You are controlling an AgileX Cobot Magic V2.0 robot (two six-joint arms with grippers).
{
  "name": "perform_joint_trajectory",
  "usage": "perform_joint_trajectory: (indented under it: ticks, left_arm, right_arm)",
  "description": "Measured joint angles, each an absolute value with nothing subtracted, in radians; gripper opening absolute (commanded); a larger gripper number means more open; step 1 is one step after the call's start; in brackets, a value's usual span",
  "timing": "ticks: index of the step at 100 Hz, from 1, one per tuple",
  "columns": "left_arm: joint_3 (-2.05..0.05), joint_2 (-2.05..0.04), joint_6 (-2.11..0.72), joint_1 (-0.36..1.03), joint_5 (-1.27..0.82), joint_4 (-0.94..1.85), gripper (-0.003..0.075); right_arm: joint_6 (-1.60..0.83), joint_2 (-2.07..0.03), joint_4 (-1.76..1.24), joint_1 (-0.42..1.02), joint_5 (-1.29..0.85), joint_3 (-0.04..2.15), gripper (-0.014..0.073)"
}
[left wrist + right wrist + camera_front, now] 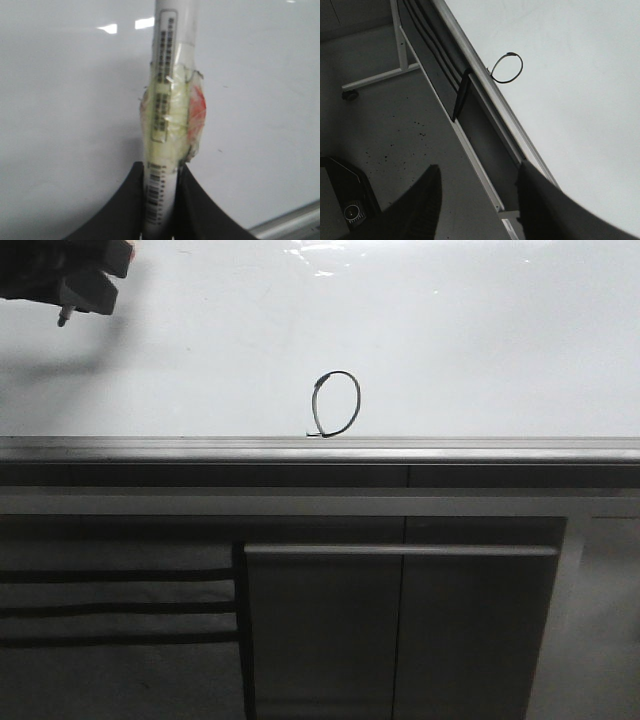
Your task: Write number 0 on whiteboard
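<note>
The number 0 [337, 403], a thin black oval outline, is drawn on the glossy whiteboard [480, 340] just above its grey edge strip. It also shows in the right wrist view [507, 68]. My left gripper [161, 172] is shut on a white marker pen [170, 100] wrapped in yellowish tape. In the front view this gripper [85, 280] is at the top left, its pen tip [63, 318] off the board and far left of the 0. My right gripper [477, 182] is open and empty, over the floor beside the board's edge.
Dark grey cabinet panels [400, 630] stand below the board's grey edge strip [320, 448]. In the right wrist view a speckled floor [395, 130], a white stand leg with a castor [350, 94] and a dark object [345, 200] show.
</note>
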State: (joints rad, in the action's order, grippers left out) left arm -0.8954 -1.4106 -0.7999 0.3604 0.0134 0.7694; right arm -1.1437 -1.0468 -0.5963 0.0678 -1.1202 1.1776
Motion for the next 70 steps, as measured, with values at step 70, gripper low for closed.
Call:
perform_joint_trajectory:
  ticks: [70]
  left_arm:
    - [-0.892, -1.515, -0.796, 0.36, 0.115, 0.853, 0.0136]
  right_arm:
    - [-1.141, -1.047, -0.607, 0.068, -1.11, 1.177, 0.0312]
